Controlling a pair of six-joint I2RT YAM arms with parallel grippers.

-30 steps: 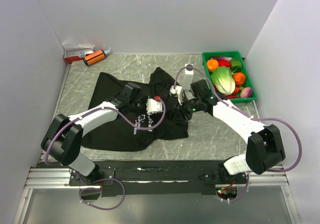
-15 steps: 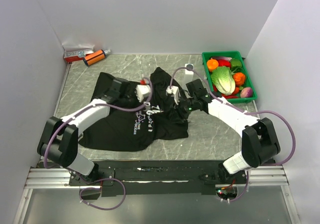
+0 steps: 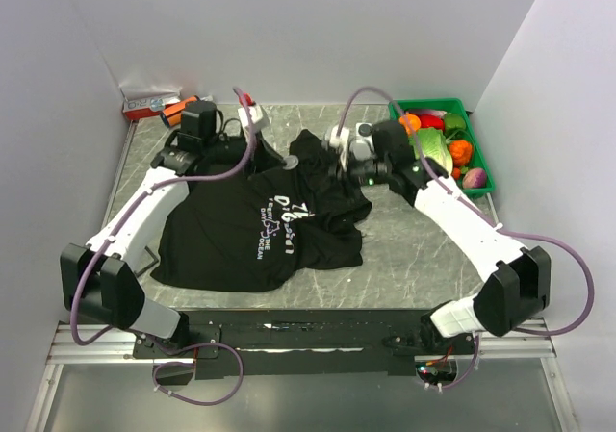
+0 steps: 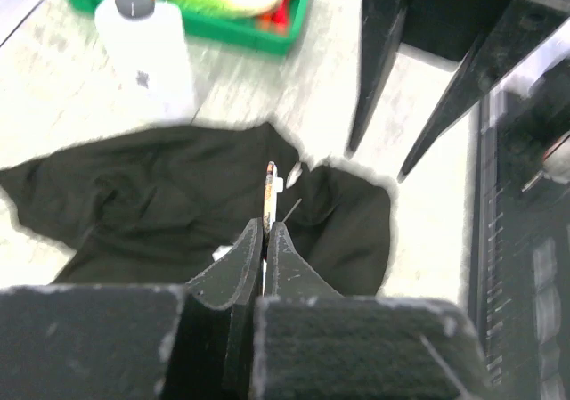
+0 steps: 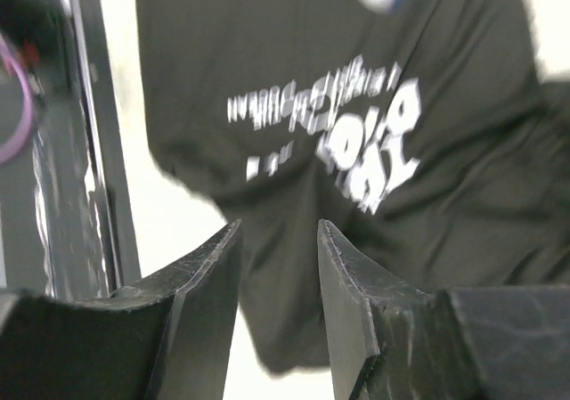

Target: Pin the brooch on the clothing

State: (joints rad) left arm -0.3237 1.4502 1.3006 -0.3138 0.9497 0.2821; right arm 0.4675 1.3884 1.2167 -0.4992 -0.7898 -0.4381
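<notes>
The black T-shirt [image 3: 231, 244] lies spread on the table, its white lettering [image 3: 274, 222] facing up. It also shows in the left wrist view [image 4: 134, 195] and the right wrist view [image 5: 294, 53]. My left gripper [image 4: 266, 224] is shut on the brooch [image 4: 270, 182], a thin piece seen edge-on with its pin wire sticking out, held above the shirt. In the top view the left gripper [image 3: 279, 158] reaches over the shirt's collar end, and the brooch [image 3: 289, 163] shows as a small pale disc. My right gripper [image 5: 276, 226] is open and empty above the shirt [image 3: 339, 170].
A green bin [image 3: 428, 102] of vegetables stands at the back right, also in the left wrist view [image 4: 223, 30]. A white bottle [image 4: 147, 53] stands next to it, behind my right wrist. An orange bottle [image 3: 173, 111] and a red-and-white box [image 3: 149, 100] lie at the back left corner.
My left arm has lifted off the shirt's chest with the brooch. My right gripper has drawn back toward the collar. The lettering is now uncovered.
</notes>
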